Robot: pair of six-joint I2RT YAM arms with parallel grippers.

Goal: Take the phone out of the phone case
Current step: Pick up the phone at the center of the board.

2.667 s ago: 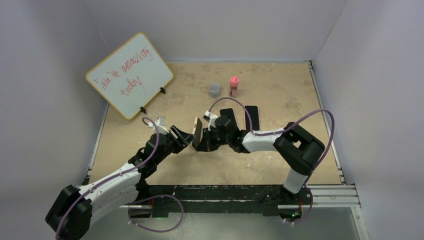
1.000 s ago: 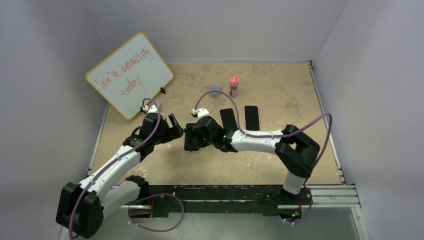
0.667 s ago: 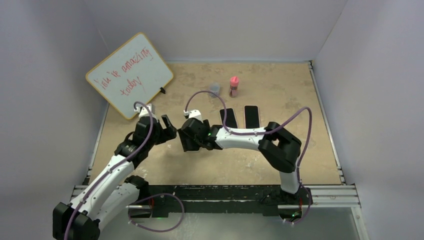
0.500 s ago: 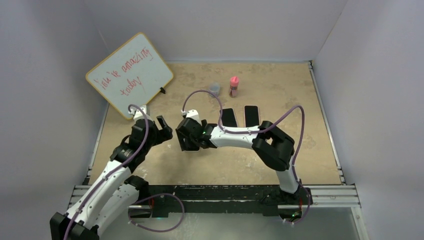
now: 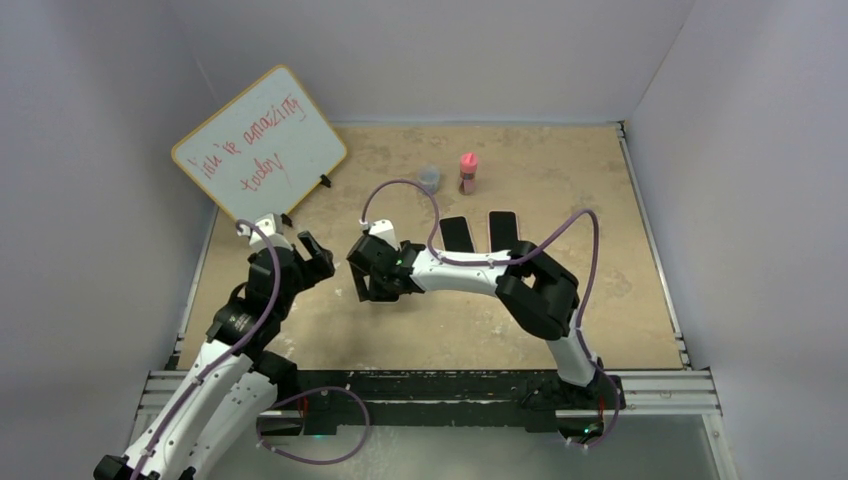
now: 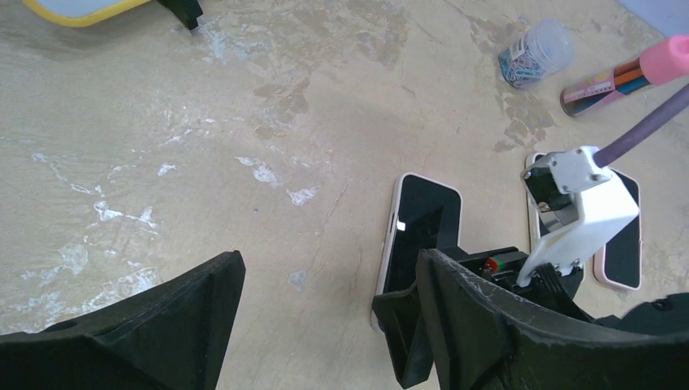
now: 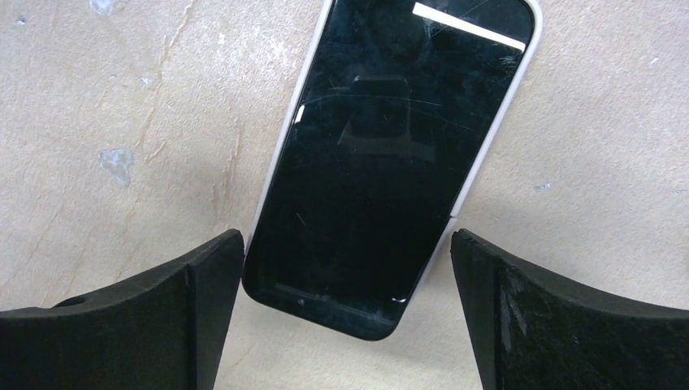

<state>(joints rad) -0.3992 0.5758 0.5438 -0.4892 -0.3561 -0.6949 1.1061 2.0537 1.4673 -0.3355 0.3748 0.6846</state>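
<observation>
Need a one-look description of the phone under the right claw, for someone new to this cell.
On the tan table, right of the propped whiteboard, three dark-screened phones lie flat. Yours is the leftmost phone, between the open fingers of the right claw. It has a white rim and lies apart from the other two phones, which sit side by side.
</observation>
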